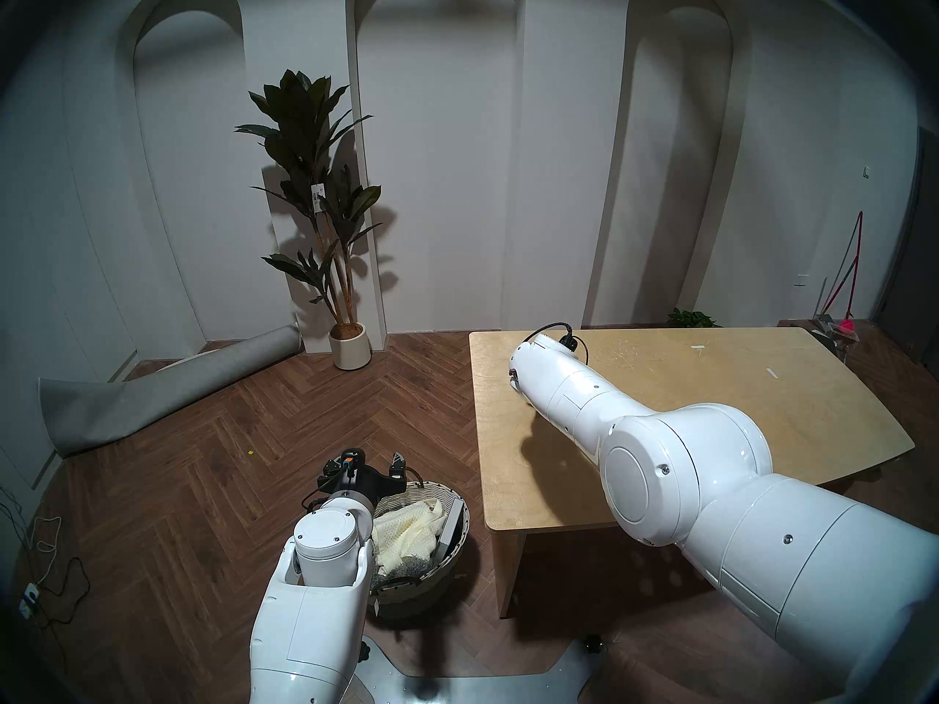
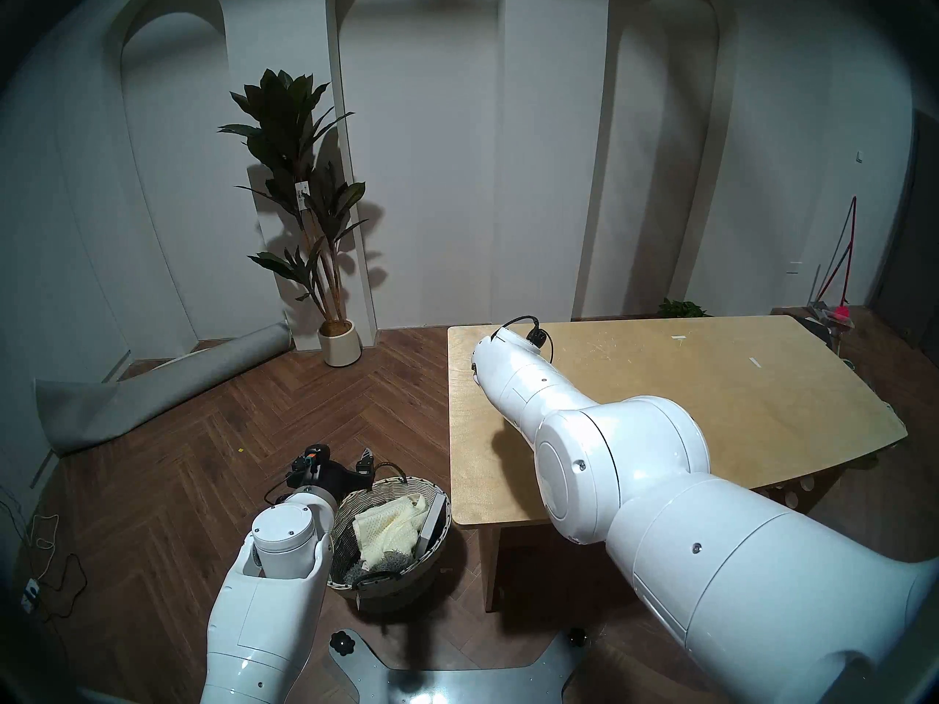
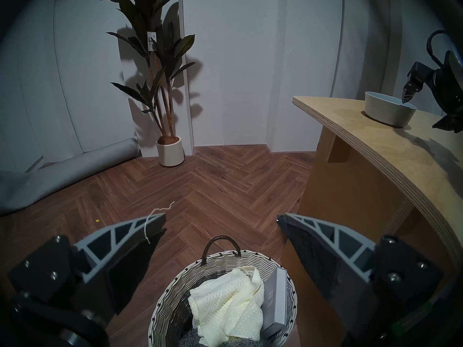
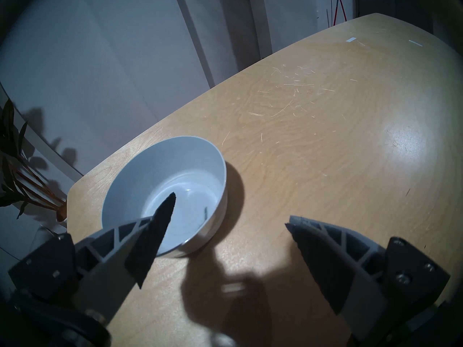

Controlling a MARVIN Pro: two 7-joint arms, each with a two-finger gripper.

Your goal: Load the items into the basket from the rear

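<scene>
Waffle-knit towel [image 3: 225, 304] already lies in the wicker basket [image 3: 172, 289]; grey-white bowl [image 4: 164, 201] waits on the worktop [image 4: 325, 138], right gripper [image 4: 230, 213] wide, straddling its rim

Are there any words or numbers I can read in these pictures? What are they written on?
None can be read for sure.
Tag on the potted plant: dark characters, too small to read.
Flat grey-white box in the wicker basket: short vertical print, too blurred to read.
Small label on the cream-yellow towel: tiny letters, unreadable.
Bowl and table: no writing shows.
</scene>
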